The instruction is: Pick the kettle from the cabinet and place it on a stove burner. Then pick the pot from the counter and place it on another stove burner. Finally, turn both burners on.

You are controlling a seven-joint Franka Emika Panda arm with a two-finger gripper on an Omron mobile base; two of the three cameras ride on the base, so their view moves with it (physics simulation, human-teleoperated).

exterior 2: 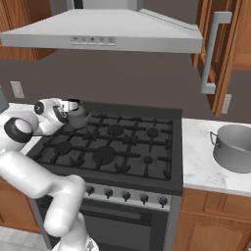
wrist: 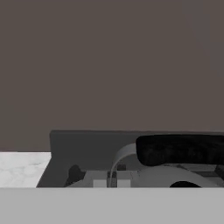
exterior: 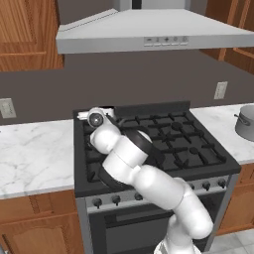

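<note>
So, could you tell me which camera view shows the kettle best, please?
The right base view: the kettle sits in profile at the gripper, over the stove's back left corner. The left base view has the arm covering most of it. The hand view gives only part of it close up.

Kettle: your closed gripper holds the small dark grey metal kettle between its fingers, over the rear left black gas burner.
Pot: the wide grey steel stockpot sits on the white marble counter, far right of your fingers.
</note>
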